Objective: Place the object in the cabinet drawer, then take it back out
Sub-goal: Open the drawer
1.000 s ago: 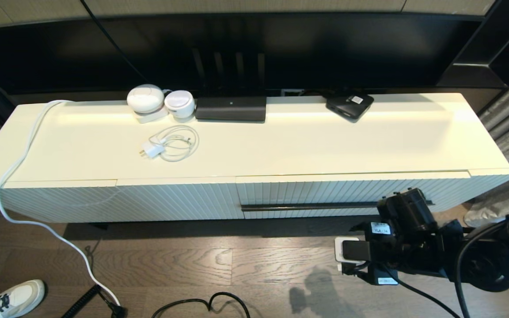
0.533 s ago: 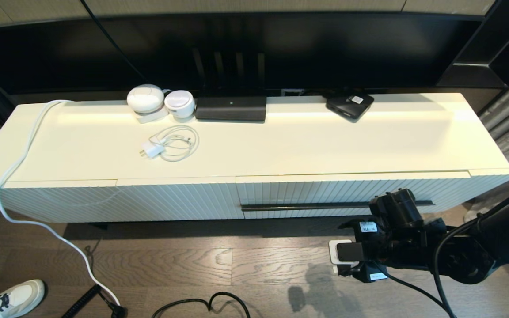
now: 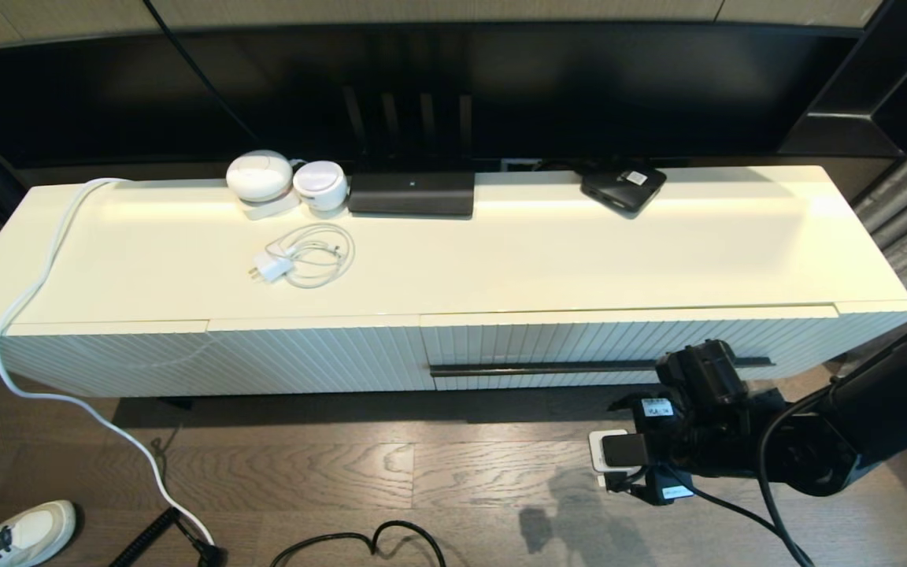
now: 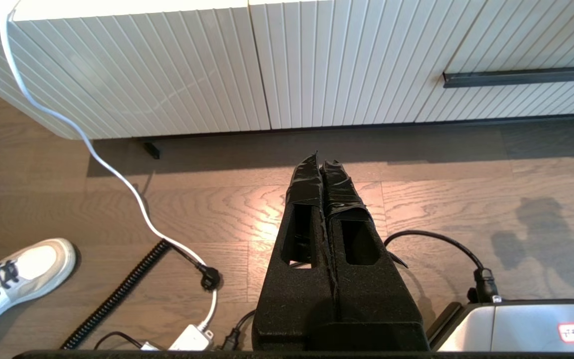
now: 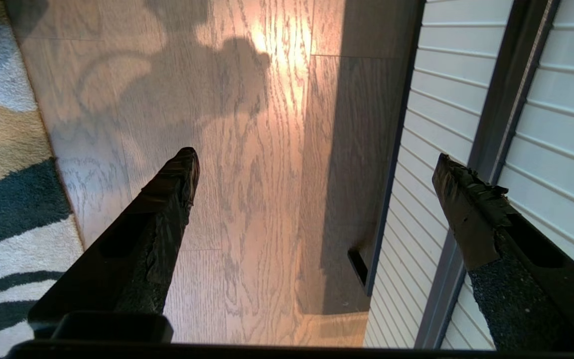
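Before the shut cabinet drawer (image 3: 627, 346), right gripper (image 5: 317, 174) has lowered a little by the bar handle (image 3: 548, 368), jaws spread wide, empty (handle grasp next, likely).

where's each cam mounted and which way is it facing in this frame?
Head view: on the robot's head, looking forward and down at the cream cabinet and wood floor; shows the right arm, low on the right, by the drawer handle.
Left wrist view: behind the left hand, fingers together, aimed at the floor before the cabinet front.
Right wrist view: behind the right hand, fingers wide apart, looking down along the drawer front; one finger overlaps the handle.
Shared: all three views show the dark bar handle.
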Controlling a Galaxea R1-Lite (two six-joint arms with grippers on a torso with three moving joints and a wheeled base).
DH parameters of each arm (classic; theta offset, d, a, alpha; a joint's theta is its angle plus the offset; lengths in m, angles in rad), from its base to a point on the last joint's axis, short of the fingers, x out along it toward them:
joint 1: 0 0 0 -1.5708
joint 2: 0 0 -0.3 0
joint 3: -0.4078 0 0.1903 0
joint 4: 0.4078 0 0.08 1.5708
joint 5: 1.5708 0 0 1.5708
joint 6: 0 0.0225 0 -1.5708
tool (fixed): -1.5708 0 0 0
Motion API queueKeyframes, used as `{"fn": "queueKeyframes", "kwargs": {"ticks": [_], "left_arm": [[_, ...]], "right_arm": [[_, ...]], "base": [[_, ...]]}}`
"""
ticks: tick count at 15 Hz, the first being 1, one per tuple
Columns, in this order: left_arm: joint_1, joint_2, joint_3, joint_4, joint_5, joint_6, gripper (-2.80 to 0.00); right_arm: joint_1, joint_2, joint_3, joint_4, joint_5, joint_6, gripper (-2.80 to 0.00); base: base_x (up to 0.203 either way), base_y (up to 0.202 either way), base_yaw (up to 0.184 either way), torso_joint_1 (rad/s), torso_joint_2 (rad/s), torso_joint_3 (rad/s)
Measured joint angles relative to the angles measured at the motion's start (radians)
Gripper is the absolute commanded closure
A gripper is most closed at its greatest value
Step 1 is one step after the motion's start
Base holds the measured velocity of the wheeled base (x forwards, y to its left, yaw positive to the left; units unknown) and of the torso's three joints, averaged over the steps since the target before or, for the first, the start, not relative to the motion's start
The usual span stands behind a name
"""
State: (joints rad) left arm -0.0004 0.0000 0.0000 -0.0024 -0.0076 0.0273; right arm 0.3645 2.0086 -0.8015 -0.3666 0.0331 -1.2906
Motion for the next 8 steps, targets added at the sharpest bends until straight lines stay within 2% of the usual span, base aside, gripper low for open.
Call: {"fn": "queueKeyframes", "kwargs": {"ticks": [8], "left_arm": [[0.000,0.000,0.000,0.000,0.000,0.000,0.00]], "right_arm": [[-0.026,0.097,-0.101,-0.007,-0.008,0.000,-2.80]], "base": [[0.000,0.000,0.000,0.000,0.00,0.000]]}}
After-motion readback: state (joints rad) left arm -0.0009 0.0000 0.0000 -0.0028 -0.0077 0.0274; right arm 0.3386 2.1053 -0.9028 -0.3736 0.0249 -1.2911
